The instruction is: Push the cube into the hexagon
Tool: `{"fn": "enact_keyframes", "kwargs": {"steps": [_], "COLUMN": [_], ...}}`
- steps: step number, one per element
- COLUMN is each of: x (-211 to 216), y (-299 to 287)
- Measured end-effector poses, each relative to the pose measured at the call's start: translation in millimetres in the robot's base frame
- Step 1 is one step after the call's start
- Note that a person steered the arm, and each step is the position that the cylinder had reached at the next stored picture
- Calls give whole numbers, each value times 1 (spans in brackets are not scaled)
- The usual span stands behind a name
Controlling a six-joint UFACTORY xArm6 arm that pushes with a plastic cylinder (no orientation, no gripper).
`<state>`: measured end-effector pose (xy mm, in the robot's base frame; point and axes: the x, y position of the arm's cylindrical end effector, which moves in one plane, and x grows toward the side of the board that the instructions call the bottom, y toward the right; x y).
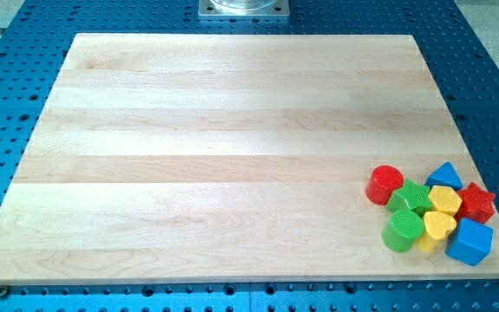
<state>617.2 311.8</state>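
The blocks sit in one tight cluster at the view's bottom right of the wooden board (232, 147). The blue cube (470, 241) is at the cluster's lower right corner. The yellow hexagon (445, 200) is in the middle of the cluster, up and left of the cube, with a yellow heart (438, 228) between them at the cube's left. A red star (476, 204) sits just above the cube. A bit of my tip shows at the view's right edge, near the board's bottom right corner.
A red cylinder (384, 185), a green star (411, 198), a green cylinder (402, 230) and a blue triangle (444, 175) fill the rest of the cluster. The board's right edge and bottom edge run close by the cube. A metal mount (244, 8) is at the view's top.
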Motion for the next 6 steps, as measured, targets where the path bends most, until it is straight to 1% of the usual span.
{"fn": "enact_keyframes", "kwargs": {"steps": [4,6], "x": [0,0], "y": [-57,-61]}}
